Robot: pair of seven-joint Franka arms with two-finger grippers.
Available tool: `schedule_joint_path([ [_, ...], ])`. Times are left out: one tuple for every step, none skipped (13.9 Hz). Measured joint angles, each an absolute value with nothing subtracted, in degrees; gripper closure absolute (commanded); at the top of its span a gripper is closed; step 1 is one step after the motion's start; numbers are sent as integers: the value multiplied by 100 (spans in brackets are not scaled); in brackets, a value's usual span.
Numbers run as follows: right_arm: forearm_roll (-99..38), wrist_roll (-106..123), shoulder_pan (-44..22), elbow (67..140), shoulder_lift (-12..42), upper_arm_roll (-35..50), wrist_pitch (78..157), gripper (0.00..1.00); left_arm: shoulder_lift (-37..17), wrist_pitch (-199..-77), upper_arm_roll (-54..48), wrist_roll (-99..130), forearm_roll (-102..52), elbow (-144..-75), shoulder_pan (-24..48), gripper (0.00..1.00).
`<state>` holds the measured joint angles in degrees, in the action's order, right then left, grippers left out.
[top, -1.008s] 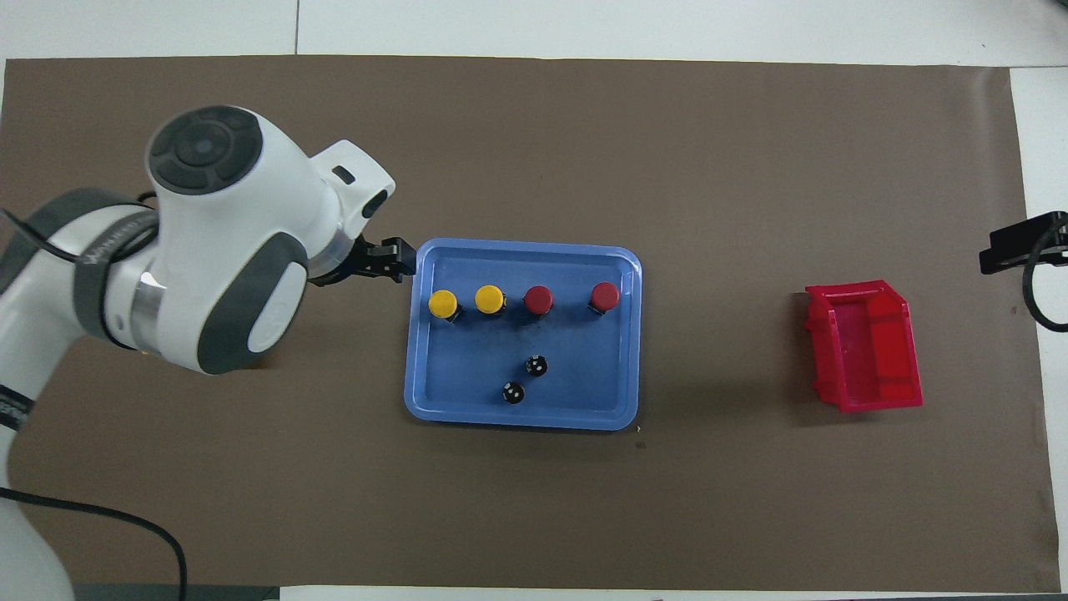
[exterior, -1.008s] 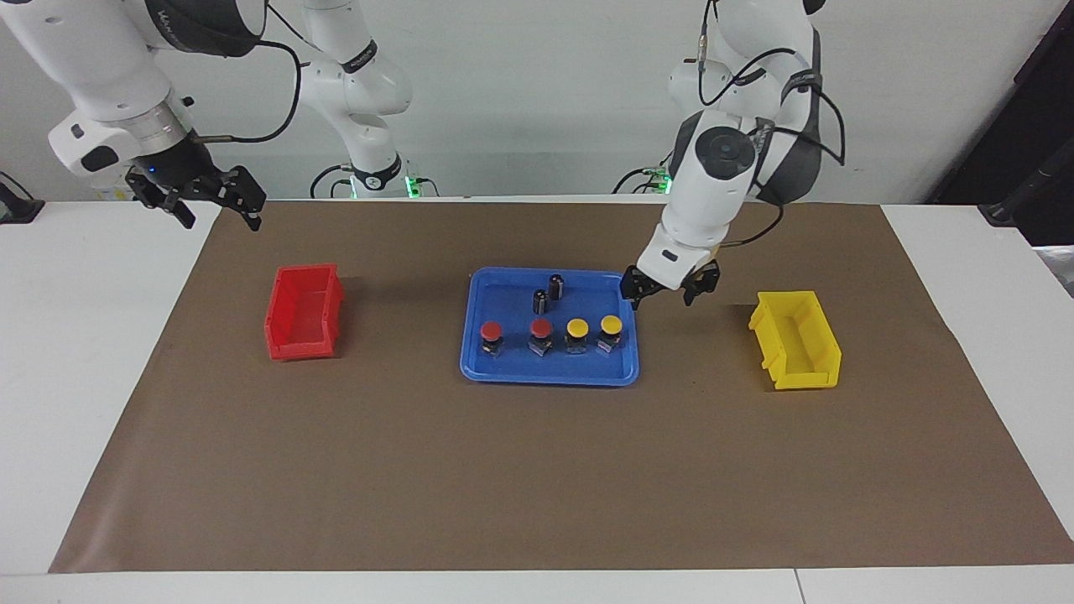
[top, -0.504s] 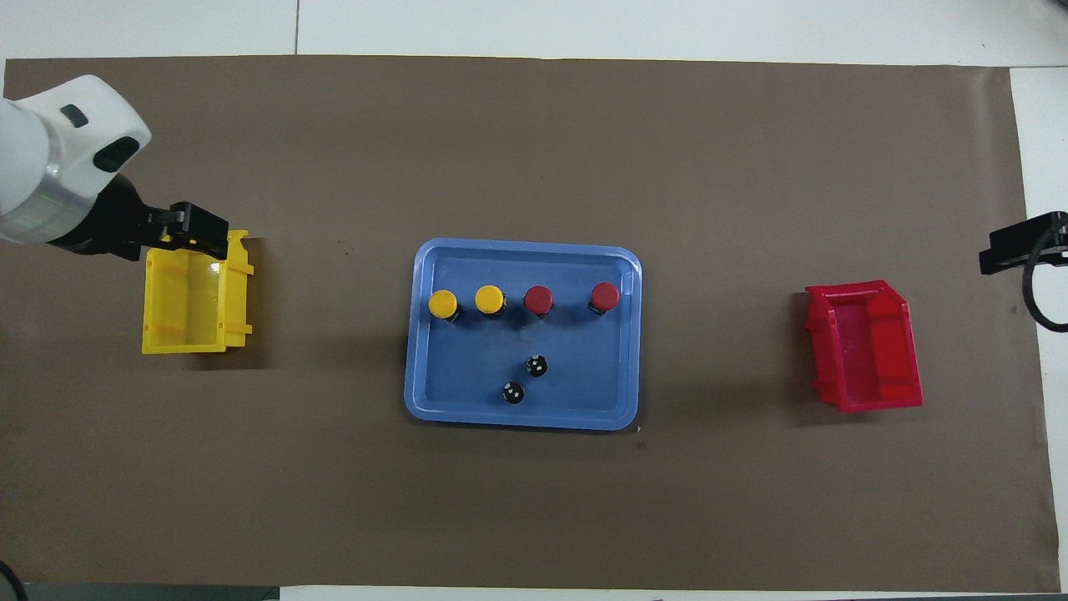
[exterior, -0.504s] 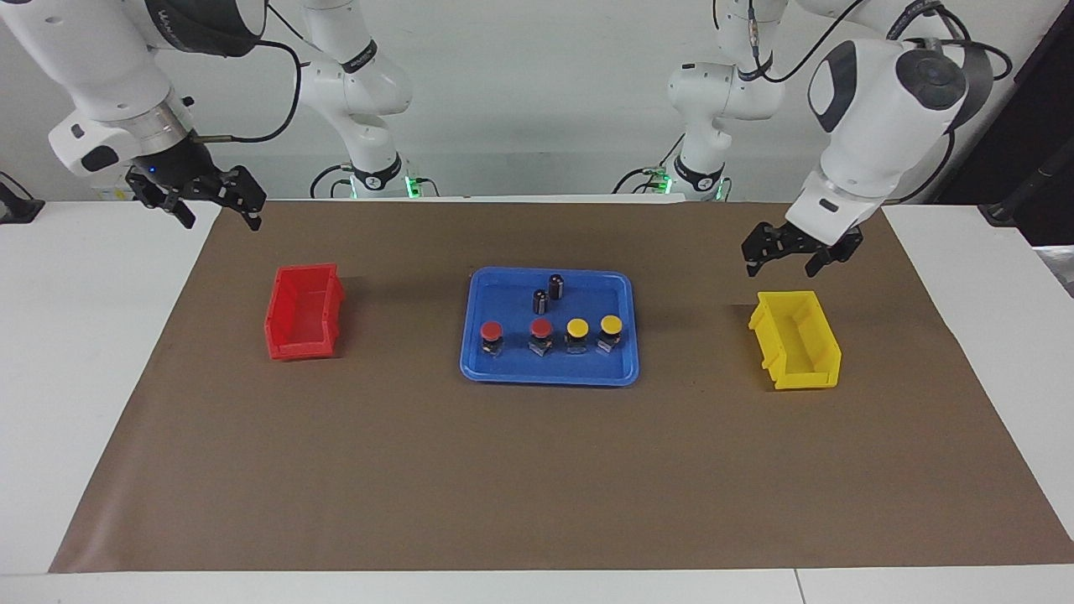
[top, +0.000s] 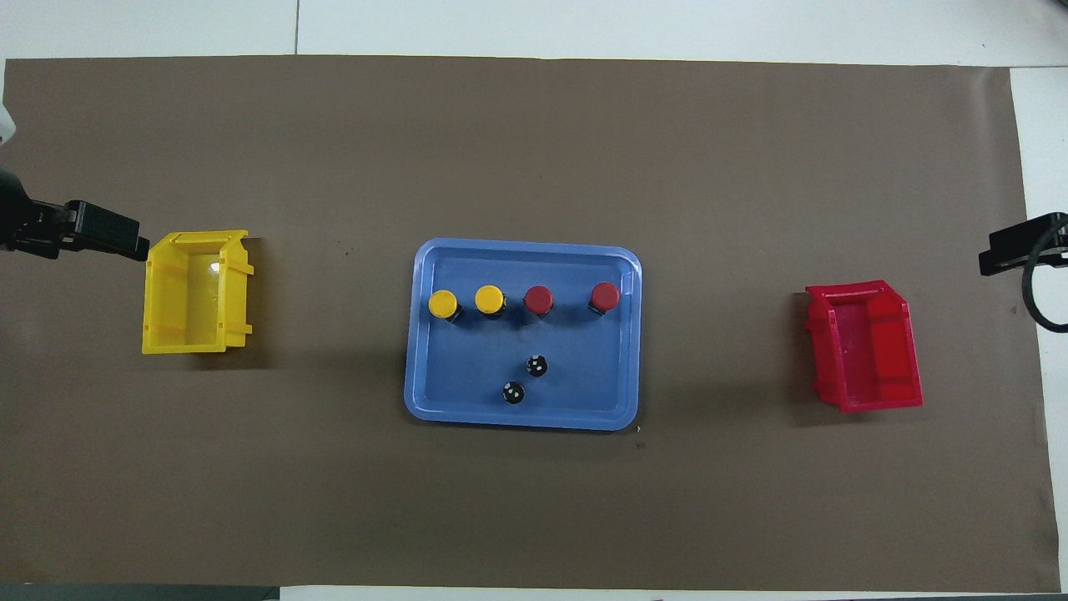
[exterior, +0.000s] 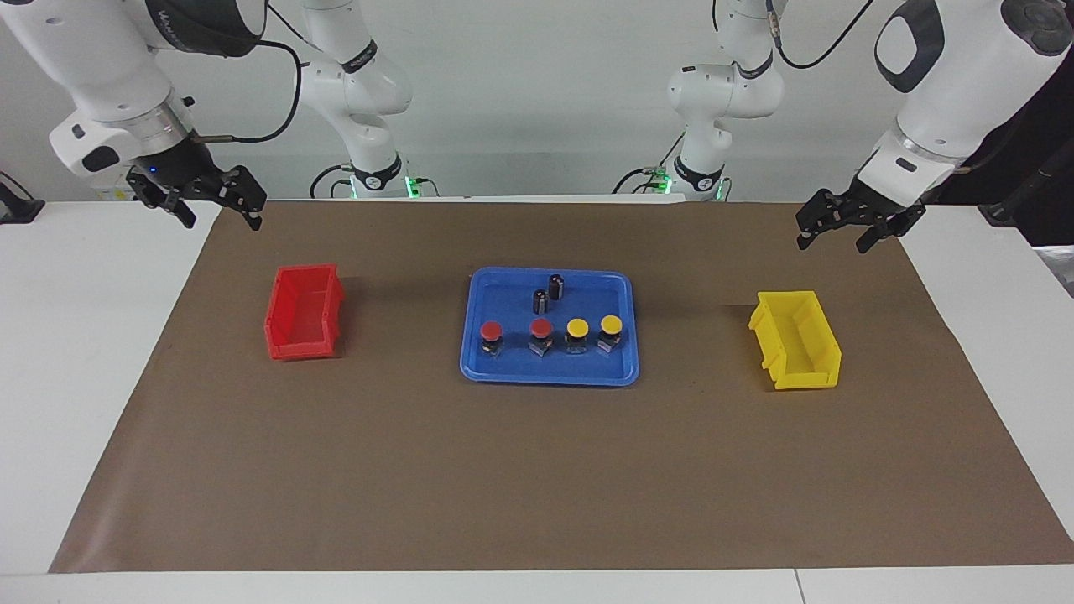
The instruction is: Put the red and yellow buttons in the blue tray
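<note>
The blue tray (exterior: 545,376) (top: 521,421) lies at the middle of the brown mat. In it stand two red buttons (exterior: 492,330) (exterior: 541,328) and two yellow buttons (exterior: 577,326) (exterior: 611,324) in one row, upright. From above the row shows as red buttons (top: 605,295) (top: 539,299) and yellow buttons (top: 489,298) (top: 443,303). My left gripper (exterior: 835,242) (top: 123,242) hangs open and empty over the mat by the yellow bin. My right gripper (exterior: 220,220) (top: 1014,255) waits open and empty over the mat's edge near the red bin.
Two dark capless cylinders (exterior: 539,300) (exterior: 556,285) stand in the tray, nearer to the robots than the buttons. A yellow bin (exterior: 797,340) (top: 196,292) sits toward the left arm's end, a red bin (exterior: 304,312) (top: 868,346) toward the right arm's end.
My left gripper has drawn back from the tray's corner, risen, and passed over the yellow bin toward its own end of the table. The right arm and the buttons have not moved.
</note>
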<state>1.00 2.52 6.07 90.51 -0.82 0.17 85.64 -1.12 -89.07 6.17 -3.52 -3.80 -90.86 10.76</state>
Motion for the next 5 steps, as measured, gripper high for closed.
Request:
schedule_joint_path([
  [100, 251, 607, 9051, -82, 17, 8564, 0, -117, -8902, 618, -392, -380, -9079, 1054, 0],
  [100, 251, 607, 9051, -82, 17, 8564, 0, -125, -8901, 618, -440, -380, -9070, 1016, 0],
  [100, 252, 607, 9051, -82, 17, 8564, 0, -134, -8905, 618, -463, -380, -9061, 983, 0],
  [100, 252, 607, 9052, -82, 17, 8564, 0, -144, -8918, 619, -467, -380, -9051, 954, 0],
  [100, 252, 607, 9052, -82, 17, 8564, 0, -156, -8933, 626, -467, -380, -9045, 931, 0],
])
